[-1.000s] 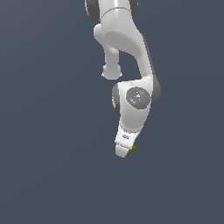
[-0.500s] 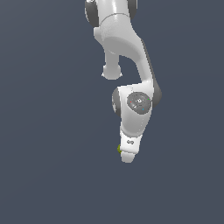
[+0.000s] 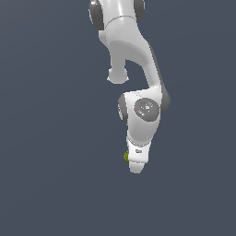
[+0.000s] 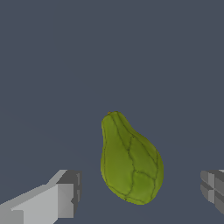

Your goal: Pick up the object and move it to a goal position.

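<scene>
The object (image 4: 130, 164) is an olive-green, pear-shaped lump with dark veined lines, lying on the dark grey floor. In the wrist view it sits between my two fingers (image 4: 65, 197), with a gap on each side and neither pad touching it. My gripper (image 4: 140, 194) is open around it. In the exterior view the white hand points down and my gripper (image 3: 136, 165) hides most of the object (image 3: 126, 156). Only a small green sliver shows at the hand's edge, toward the exterior view's left.
The floor (image 3: 55, 184) is a plain dark grey surface with no other objects or edges in view. The white arm (image 3: 133, 60) rises from the hand toward the top of the exterior view.
The hand has swung more upright and come down slightly. The green sliver showed at the hand's right edge a second ago and now peeks out on its left.
</scene>
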`<state>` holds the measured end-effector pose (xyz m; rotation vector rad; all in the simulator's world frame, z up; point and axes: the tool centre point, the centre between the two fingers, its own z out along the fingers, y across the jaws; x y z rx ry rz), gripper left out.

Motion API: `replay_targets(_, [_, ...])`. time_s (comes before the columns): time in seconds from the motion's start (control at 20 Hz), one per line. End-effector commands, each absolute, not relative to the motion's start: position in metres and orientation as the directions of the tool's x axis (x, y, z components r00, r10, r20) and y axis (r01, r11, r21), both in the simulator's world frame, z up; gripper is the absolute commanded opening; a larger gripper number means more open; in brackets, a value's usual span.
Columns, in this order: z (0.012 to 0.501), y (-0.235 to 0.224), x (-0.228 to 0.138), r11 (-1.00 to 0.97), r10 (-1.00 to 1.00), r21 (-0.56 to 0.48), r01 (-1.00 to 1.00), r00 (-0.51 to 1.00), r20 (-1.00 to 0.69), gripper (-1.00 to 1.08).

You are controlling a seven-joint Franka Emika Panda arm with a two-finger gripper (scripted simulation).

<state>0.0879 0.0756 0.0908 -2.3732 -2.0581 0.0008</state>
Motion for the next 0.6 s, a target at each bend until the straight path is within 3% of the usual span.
replay_targets(0.0, [0.089, 0.076, 0.088, -0.141, 0.99, -0.001, 0.99, 0.141, 0.0, 1.0])
replay_targets(0.55, [0.042, 0.076, 0.087, -0.136, 0.991, 0.0, 0.991, 0.136, 0.0, 1.0])
